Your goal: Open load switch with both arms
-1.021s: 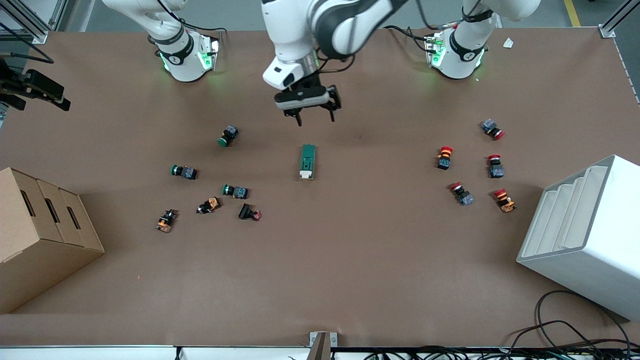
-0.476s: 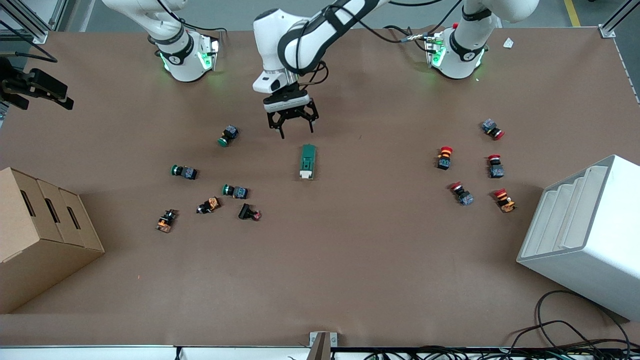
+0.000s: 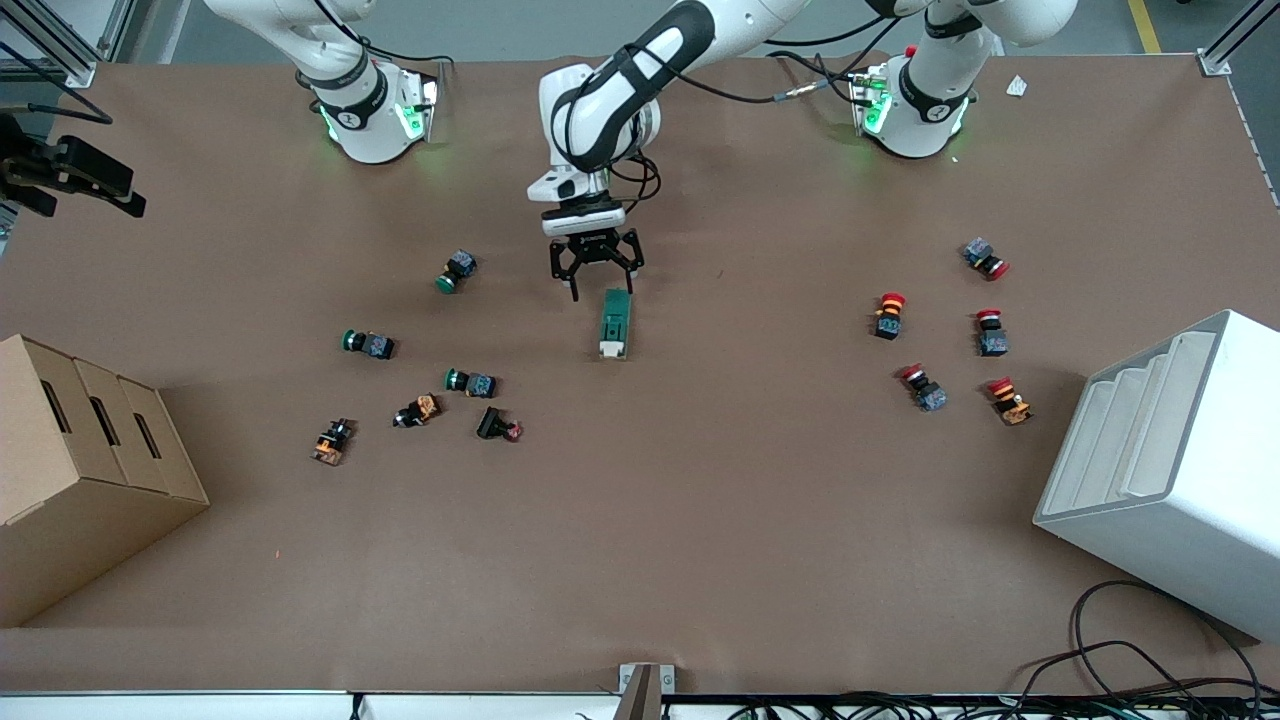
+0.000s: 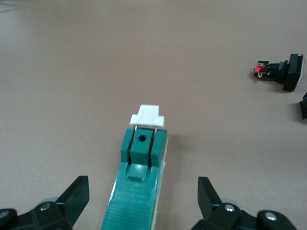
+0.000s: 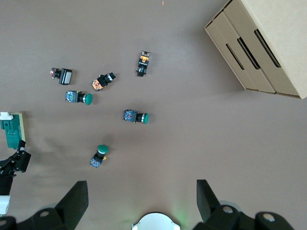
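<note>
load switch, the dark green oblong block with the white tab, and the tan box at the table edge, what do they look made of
The dark green oblong load switch looks like moulded plastic: matte, with ribbed grooves and crisp edges. Its white toggle piece looks like plastic too, though that is less certain. The tan box looks like wood: dull brown, with flat, stiff drawer fronts and slot cut-outs. The open left gripper hovers over the switch's end.

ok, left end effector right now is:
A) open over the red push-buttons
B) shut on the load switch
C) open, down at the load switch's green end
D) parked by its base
C: the left end effector is open, its fingers either side of the load switch at the green end, not gripping it.
</note>
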`<state>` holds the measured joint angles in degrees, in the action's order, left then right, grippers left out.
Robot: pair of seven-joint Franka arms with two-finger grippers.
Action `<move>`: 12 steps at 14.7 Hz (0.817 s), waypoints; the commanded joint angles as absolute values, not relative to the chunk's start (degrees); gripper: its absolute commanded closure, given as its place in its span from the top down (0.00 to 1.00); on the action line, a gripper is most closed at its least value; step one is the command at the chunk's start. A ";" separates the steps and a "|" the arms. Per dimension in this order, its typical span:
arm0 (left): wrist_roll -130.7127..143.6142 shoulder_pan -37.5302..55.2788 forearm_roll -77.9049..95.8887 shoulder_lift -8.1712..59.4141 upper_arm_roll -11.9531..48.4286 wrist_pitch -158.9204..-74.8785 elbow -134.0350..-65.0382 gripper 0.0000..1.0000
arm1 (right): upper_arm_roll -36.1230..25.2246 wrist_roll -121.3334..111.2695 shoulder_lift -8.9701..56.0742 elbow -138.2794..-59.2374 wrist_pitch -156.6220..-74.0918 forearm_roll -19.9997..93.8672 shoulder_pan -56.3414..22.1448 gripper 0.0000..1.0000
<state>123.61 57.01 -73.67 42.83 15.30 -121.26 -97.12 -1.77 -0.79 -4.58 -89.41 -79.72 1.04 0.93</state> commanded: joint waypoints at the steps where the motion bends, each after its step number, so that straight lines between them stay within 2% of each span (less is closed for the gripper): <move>1: 128.84 58.18 -76.90 41.05 15.21 -121.38 -102.81 1.00 | -1.67 -1.14 -0.90 -88.51 -80.59 1.49 2.20 1.00; 4: 141.26 58.18 -89.87 41.66 15.21 -124.43 -108.62 1.00 | -1.76 -1.58 3.76 -88.42 -82.26 0.97 2.90 1.00; 6: 149.65 57.83 -97.00 42.27 15.21 -126.21 -109.25 1.00 | -1.76 -1.93 8.33 -88.07 -84.28 -0.25 3.08 1.00; 8: 150.03 57.74 -97.99 43.15 15.12 -126.30 -108.72 1.00 | -1.50 -0.98 8.53 -87.97 -86.57 -1.84 1.77 1.00; 12: 149.77 57.74 -101.15 43.33 14.68 -125.86 -109.34 0.99 | -1.23 24.71 9.84 -92.71 -89.55 -0.53 -6.04 1.00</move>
